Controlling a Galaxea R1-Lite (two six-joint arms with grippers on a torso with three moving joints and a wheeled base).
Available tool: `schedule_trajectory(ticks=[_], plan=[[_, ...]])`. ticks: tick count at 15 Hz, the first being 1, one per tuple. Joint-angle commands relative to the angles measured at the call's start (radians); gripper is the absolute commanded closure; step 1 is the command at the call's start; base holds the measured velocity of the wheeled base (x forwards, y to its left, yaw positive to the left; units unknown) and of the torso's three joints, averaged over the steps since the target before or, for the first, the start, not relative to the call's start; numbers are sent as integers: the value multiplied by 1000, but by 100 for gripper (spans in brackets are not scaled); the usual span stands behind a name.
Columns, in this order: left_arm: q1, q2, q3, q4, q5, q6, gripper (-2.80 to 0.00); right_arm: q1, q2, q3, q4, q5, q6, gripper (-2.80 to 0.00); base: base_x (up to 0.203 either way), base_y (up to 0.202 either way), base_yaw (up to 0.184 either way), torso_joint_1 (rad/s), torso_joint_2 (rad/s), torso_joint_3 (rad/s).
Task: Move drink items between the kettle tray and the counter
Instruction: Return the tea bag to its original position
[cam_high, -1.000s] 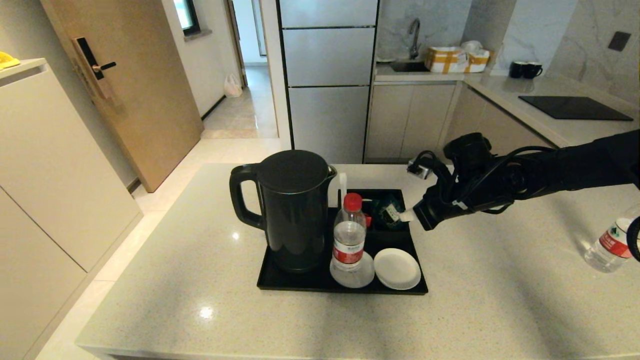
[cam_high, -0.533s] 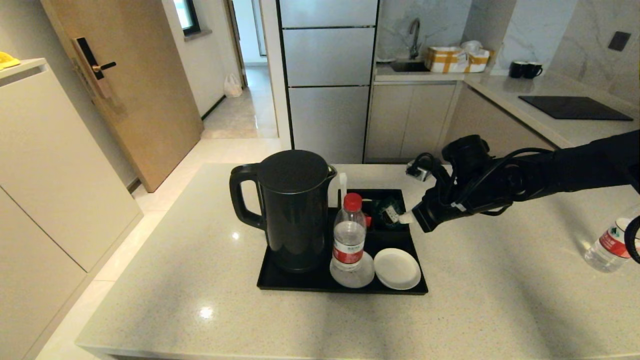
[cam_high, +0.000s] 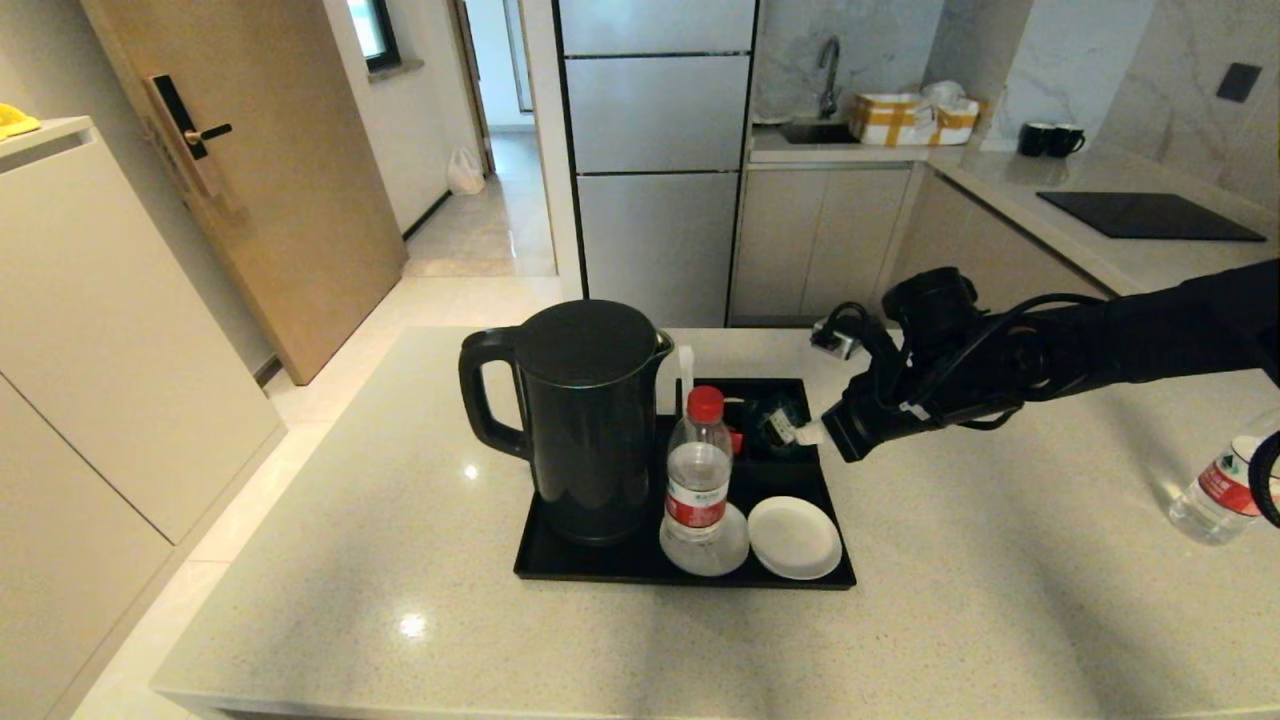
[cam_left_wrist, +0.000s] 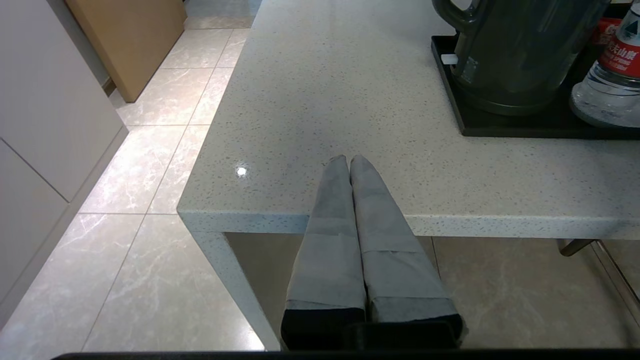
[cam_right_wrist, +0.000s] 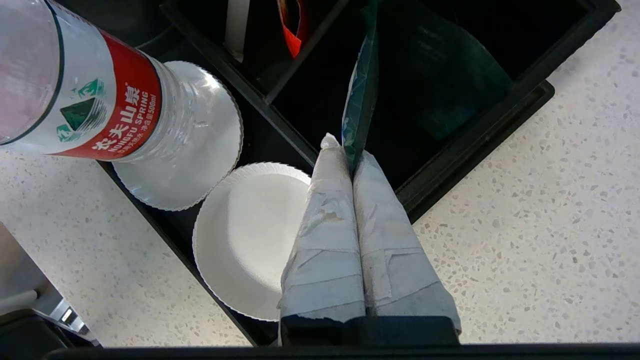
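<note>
While clamped on the green sachet (cam_right_wrist: 361, 100) edge, right gripper (cam_right_wrist: 345, 152) hovers centre-frame above the tray (cam_right_wrist: 470, 145) compartment; counter (cam_right_wrist: 550, 200) lies rightward.

The surface (cam_high: 420, 560) is pale speckled stone, smooth and shiny. The kettle tray (cam_high: 600, 570) looks like smooth black plastic. The kettle (cam_high: 590, 420) is dark and a bit glossy. The water bottle (cam_high: 698, 470) is clear plastic with a red paper-like label. The green sachet (cam_right_wrist: 361, 95) looks shiny, like foil. Both coasters (cam_right_wrist: 240, 235) are white with ridged edges. The right gripper (cam_right_wrist: 350, 160) has fingers wrapped in rough pale tape.
</note>
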Motion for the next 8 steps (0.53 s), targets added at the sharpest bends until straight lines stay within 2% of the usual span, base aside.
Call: schedule_trajectory(ticks=[1, 4, 8], plan=[[0, 1, 2, -1, 0, 0, 0, 1, 4, 2, 1, -5, -3, -280, 0, 0, 0, 0, 0, 0], [0, 1, 2, -1, 0, 0, 0, 1, 10, -8, 0, -9, 28, -280, 0, 0, 0, 0, 0, 0], [0, 1, 2, -1, 0, 0, 0, 1, -1, -9, 0, -9, 32, -280, 0, 0, 0, 0, 0, 0]])
